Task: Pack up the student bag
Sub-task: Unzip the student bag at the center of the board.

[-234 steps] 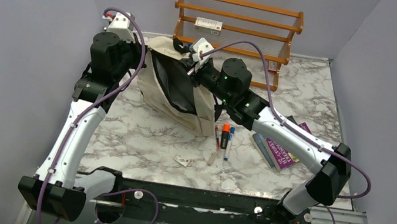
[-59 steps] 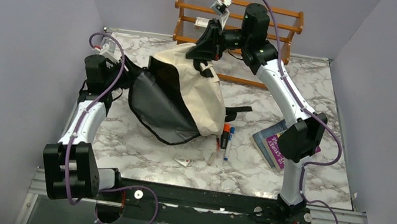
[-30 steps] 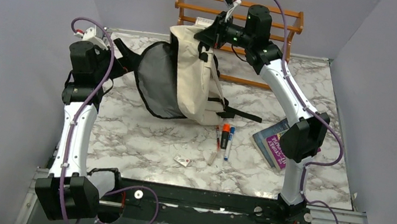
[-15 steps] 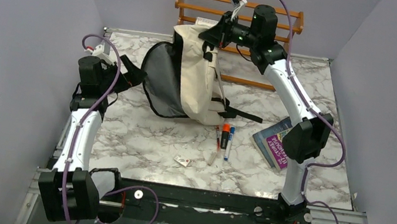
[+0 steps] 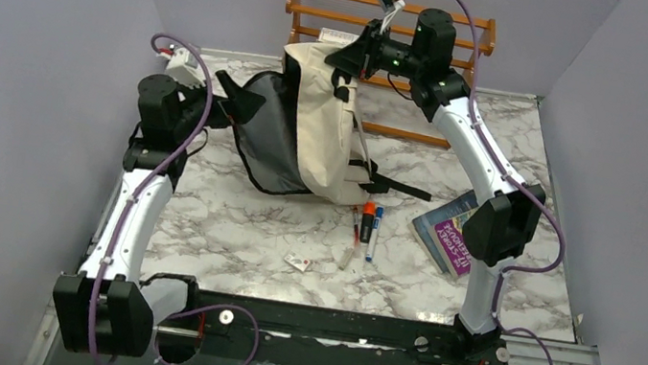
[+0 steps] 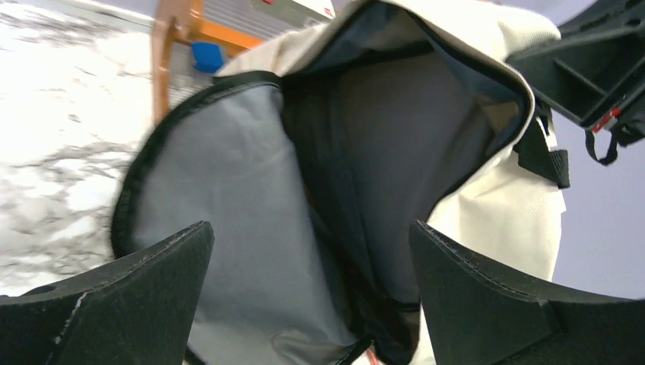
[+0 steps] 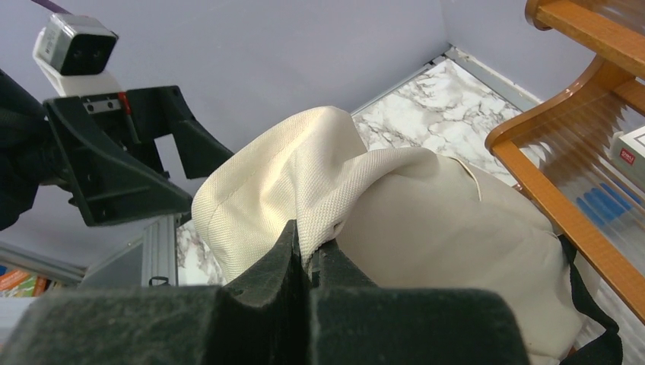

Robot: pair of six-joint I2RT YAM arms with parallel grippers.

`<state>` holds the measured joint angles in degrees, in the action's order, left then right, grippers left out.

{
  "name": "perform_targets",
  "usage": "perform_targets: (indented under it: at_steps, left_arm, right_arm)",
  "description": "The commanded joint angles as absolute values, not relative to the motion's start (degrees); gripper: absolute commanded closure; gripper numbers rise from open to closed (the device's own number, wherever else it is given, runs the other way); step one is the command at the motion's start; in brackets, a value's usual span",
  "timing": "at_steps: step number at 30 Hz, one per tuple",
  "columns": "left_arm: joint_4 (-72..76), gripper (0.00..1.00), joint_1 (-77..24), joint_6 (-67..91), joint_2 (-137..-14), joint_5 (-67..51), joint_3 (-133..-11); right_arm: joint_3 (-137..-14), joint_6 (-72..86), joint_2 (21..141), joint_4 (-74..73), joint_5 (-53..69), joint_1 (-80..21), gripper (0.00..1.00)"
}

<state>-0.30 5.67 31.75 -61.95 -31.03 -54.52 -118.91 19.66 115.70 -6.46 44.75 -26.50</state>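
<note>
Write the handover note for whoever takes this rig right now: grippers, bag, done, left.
Right gripper: shut on the top fabric of the student bag, holding it upright before the wooden rack.
Left gripper: open, holding nothing, facing the bag's open mouth.
Done: bag unzipped and propped open; only lining shows inside.
Left: pens, book and small card lie on the table, unpacked.

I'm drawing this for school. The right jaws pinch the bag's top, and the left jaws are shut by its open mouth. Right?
Not quite. The left jaws stand wide open, not shut; the left wrist view shows it. The right jaws do pinch the top of the bag, whose mouth is open.
</note>
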Motion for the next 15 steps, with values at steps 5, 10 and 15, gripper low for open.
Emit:
perform_targets:
  at_steps: [5,10,15]
  left_arm:
    - [2.1,0.07,-7.2,32.0,-69.5,-18.8,-55.7]
    - [2.1,0.12,-8.6,31.8,-73.4,-15.7,-56.6]
    - [1.6,0.13,-9.8,31.3,-76.7,-14.1,-56.8]
  right_arm:
    - [-120.8,21.3,113.3,-1.3,47.7,-26.1,1.00]
    - [-120.7,21.5,113.4,-1.3,48.1,-26.1,1.00]
    - [-120.8,21.8,113.4,-1.1,48.5,-26.1,1.00]
